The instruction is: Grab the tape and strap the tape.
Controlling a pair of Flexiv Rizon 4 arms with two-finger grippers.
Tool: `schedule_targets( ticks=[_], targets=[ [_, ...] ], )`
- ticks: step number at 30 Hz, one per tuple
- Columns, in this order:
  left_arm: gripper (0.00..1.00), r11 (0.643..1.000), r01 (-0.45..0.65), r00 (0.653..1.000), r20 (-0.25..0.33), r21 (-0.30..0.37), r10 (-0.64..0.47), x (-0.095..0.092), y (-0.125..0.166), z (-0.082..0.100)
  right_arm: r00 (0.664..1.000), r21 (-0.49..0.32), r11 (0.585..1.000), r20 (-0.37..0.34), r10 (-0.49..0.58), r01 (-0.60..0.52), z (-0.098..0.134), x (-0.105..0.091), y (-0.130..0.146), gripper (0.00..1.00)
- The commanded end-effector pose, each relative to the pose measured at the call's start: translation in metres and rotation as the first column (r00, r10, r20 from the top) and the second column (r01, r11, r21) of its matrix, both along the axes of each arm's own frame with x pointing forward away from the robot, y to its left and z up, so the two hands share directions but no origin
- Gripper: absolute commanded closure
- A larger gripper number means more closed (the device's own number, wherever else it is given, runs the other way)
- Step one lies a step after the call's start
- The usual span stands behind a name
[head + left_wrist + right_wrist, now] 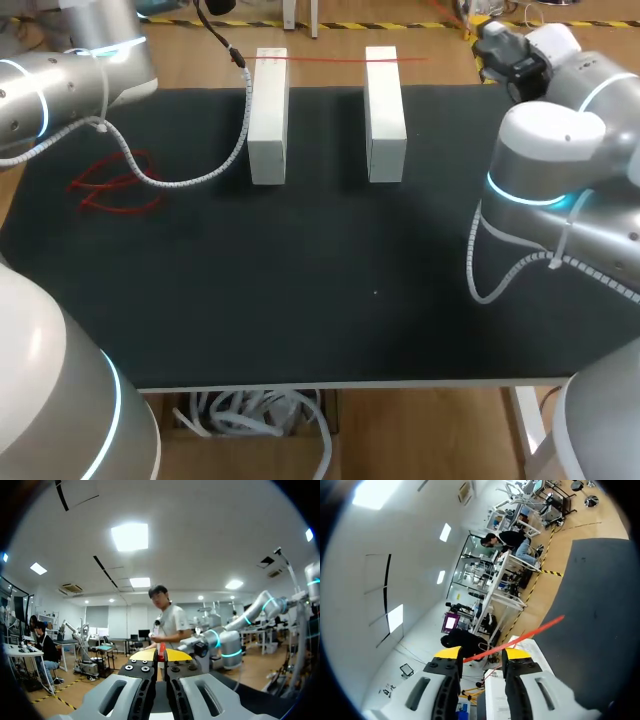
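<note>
A thin red tape (335,59) is seen stretched in a straight line at the 12 o'clock edge of the dark surface (300,290), laid across the far ends of two upright white blocks (268,115) that stand side by side with a gap between them. In the left wrist view, a sliver of the tape (161,653) is pinched between the left jaws, which are closed almost completely upon it. In the right wrist view, the tape (520,639) is seen crossing the gap of the right jaws and running on ahead over the surface; these jaws are held well apart, and no grip on the tape is shown. A loose tangle of red loops (112,185) is laid at about 10 o'clock on the surface. The left arm (70,80) is positioned at 10 o'clock and the right arm (560,170) at 3 o'clock.
</note>
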State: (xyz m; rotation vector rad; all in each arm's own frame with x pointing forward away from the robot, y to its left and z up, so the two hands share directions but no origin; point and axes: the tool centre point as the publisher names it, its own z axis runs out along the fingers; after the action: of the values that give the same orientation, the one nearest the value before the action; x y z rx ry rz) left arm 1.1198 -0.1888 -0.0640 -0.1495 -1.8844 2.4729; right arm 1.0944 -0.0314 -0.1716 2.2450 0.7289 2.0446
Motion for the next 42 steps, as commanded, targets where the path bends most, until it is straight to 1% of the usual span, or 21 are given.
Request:
schedule_targets(
  ticks=[1,5,18,20,23,24,25,26,29,31,42],
  targets=[
    [1.0,1.0,-0.003,1.0,0.0,0.002,0.003,-0.001,0.0,0.001,1.0,-0.001,1.0,-0.001,0.005,-0.005,-0.001,-0.002,-0.007,0.67],
    [1.0,1.0,-0.003,1.0,0.0,0.002,0.003,-0.001,0.0,0.001,1.0,-0.006,1.0,-0.001,0.001,-0.001,-0.002,-0.002,-0.011,0.65],
    [1.0,1.0,-0.003,1.0,0.0,0.002,0.003,-0.001,0.0,0.001,1.0,-0.011,1.0,-0.002,-0.014,0.014,-0.005,-0.001,-0.02,0.67],
    [1.0,1.0,-0.003,1.0,0.0,0.002,0.003,-0.001,0.0,0.001,1.0,-0.011,1.0,-0.002,-0.016,0.016,-0.005,-0.001,-0.021,0.7],
    [1.0,1.0,-0.003,1.0,0.0,0.002,0.003,-0.001,0.0,0.001,1.0,-0.011,1.0,-0.003,-0.02,0.02,-0.005,0.0,-0.023,0.72],
    [1.0,1.0,-0.003,1.0,0.0,0.002,0.003,-0.001,0.0,0.001,1.0,-0.011,1.0,-0.003,-0.02,0.02,-0.005,0.0,-0.023,0.8],
    [1.0,1.0,-0.003,1.0,0.0,0.002,0.003,-0.001,0.0,0.001,1.0,-0.011,1.0,-0.002,-0.02,0.02,-0.005,0.0,-0.023,0.9],
    [1.0,1.0,-0.003,1.0,0.0,0.002,0.003,-0.001,0.0,0.001,1.0,-0.011,1.0,-0.002,-0.02,0.02,-0.005,0.0,-0.023,0.94],
    [1.0,1.0,-0.003,1.0,0.0,0.002,0.003,-0.001,0.0,0.001,1.0,-0.015,1.0,0.002,-0.014,0.014,-0.005,0.001,-0.022,0.91],
    [1.0,1.0,-0.003,1.0,0.0,0.002,0.003,-0.001,0.0,0.001,1.0,-0.016,1.0,0.002,-0.013,0.013,-0.004,0.001,-0.021,0.99],
    [1.0,1.0,-0.003,1.0,0.0,0.002,0.003,-0.001,0.0,0.001,1.0,-0.027,1.0,0.003,0.004,-0.004,-0.005,0.002,-0.019,1.0]
  ],
)
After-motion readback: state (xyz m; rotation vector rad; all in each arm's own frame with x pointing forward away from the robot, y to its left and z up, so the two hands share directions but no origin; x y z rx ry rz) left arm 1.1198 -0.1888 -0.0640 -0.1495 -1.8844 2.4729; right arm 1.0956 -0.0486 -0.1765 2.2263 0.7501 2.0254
